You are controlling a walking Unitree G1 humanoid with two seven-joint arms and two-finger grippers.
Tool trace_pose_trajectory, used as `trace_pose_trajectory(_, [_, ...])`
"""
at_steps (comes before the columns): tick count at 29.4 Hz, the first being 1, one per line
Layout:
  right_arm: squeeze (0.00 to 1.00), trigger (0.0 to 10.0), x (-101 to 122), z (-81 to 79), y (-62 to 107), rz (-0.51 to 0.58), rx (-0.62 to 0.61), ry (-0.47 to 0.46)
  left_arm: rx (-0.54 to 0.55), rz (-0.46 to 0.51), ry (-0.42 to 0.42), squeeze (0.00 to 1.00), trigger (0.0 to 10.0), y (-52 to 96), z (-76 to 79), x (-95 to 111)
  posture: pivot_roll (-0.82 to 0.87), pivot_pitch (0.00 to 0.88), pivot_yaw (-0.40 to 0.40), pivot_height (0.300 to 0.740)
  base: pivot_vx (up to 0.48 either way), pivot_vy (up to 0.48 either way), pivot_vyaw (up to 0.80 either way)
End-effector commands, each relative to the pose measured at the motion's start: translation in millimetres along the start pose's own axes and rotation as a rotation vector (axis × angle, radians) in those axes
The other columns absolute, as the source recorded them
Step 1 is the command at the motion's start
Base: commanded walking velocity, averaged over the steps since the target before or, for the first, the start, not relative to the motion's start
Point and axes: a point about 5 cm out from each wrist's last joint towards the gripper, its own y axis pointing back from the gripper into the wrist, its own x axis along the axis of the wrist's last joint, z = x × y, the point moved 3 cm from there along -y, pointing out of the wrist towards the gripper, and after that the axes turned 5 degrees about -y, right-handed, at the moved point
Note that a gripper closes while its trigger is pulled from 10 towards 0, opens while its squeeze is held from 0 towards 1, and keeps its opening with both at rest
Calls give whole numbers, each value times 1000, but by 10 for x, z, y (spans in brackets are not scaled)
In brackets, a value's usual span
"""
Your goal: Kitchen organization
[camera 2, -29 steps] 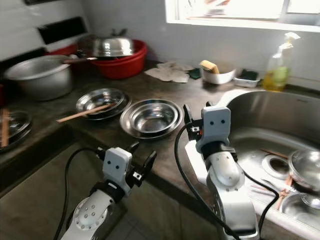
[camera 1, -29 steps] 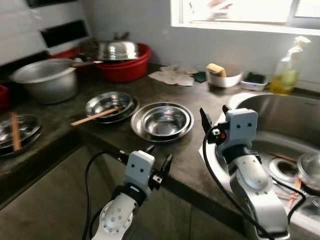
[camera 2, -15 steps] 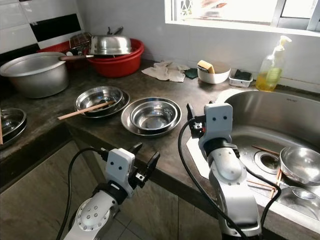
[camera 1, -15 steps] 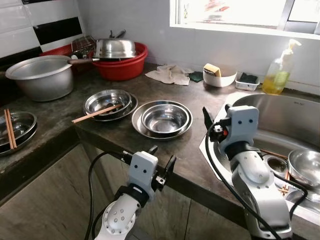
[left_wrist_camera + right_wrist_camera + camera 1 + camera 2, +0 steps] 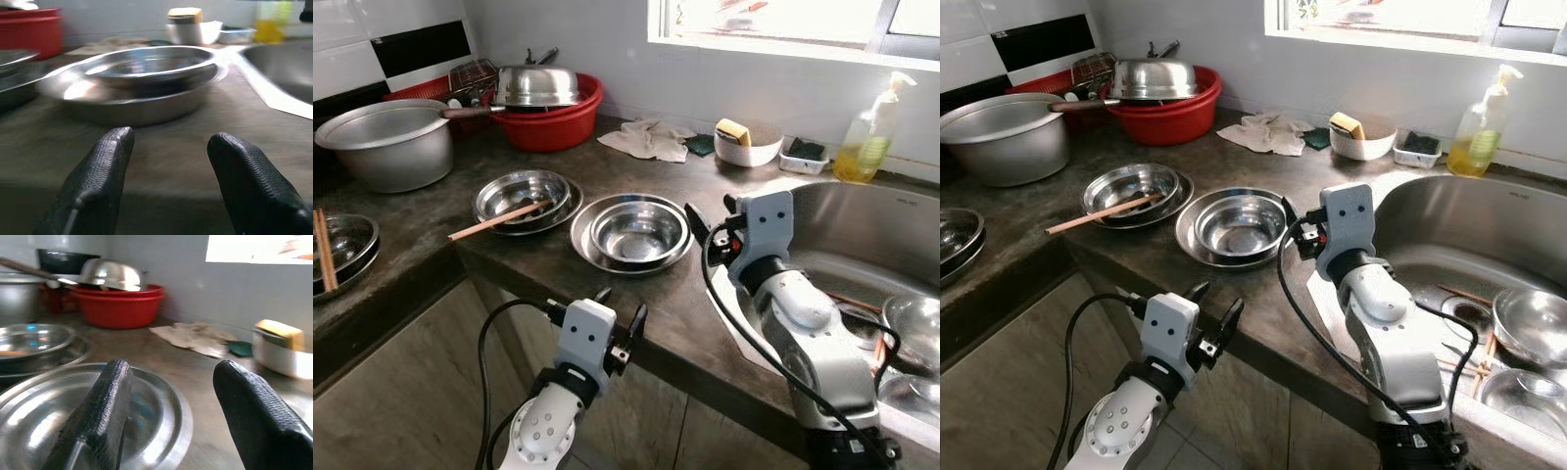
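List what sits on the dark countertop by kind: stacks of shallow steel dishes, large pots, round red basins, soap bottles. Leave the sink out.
Stacks of shallow round steel dishes: 3
Large grey metal pot: 1
Round red plastic basin: 1
Clear pump soap bottle of yellow liquid: 1
Total: 6

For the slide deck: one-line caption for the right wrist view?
Open right claw above a steel bowl nested in a plate, red basin behind.
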Motion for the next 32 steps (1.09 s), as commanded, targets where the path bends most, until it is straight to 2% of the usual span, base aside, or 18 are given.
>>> trace_pose_trajectory(1, [0, 10000, 17, -89, -36, 7, 31, -18, 5, -8, -6, 0, 10000, 26, -30, -8, -21, 39, 3, 740, 0, 458, 800])
trace_pose_trajectory(12, [0, 10000, -1, -35, -83, -35, 31, -19, -10, -15, -3, 0, 10000, 26, -9, -20, -17, 44, 1, 740, 0, 52, 102])
trace_pose_trajectory(15, [0, 10000, -58, 33, -110, -93, 27, -1, -18, -25, -12, 0, 10000, 32, 5, -29, -15, 46, 1, 740, 0, 0, 0])
trace_pose_trajectory(20, [0, 10000, -74, 109, -124, -116, 6, 23, -32, -27, -18, 0, 10000, 35, 19, -31, -17, 48, 0, 740, 0, 0, 0])
trace_pose_trajectory(22, [0, 10000, -78, 135, -125, -125, -3, 20, -45, -27, -43, 0, 10000, 37, 34, -30, -20, 48, 0, 740, 0, 0, 0])
trace_pose_trajectory(26, [0, 10000, -82, 185, -126, -134, -28, 7, -49, -23, -10, 0, 10000, 30, 64, -27, -19, 46, -1, 740, 211, -282, 0])
trace_pose_trajectory(32, [0, 10000, -68, 186, -135, -136, -26, -5, -18, -34, -11, 0, 10000, 34, 8, -43, -20, 42, -2, 740, 44, 0, 0])
